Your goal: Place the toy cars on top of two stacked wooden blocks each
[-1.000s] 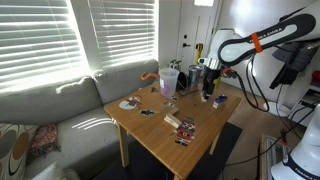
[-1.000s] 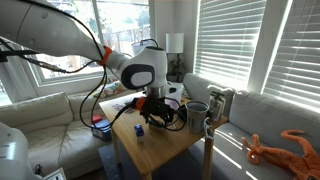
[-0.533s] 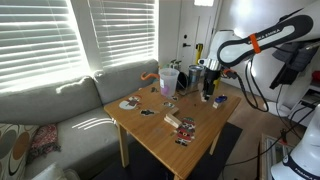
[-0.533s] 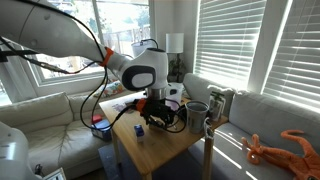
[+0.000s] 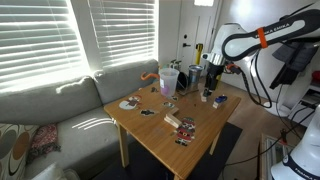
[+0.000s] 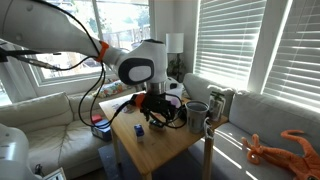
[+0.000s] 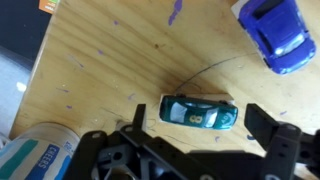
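Blue toy car (image 7: 278,36) cropped at top edge (wrist view).

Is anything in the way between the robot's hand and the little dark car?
Nothing visible. In the wrist view the dark car lies on bare table right by the open hand; the blue car sits apart.

We get strong daylight thru the blinds (image 5: 50,35) in both exterior views; slats blow out w/ glare, sun stripes fall on the sofa (image 5: 50,100). Both pics small & soft. Wrist view: even light, table (image 7: 90,70) fairly sharp, gripper (image 7: 200,135) dark & blurry at bottom edge.
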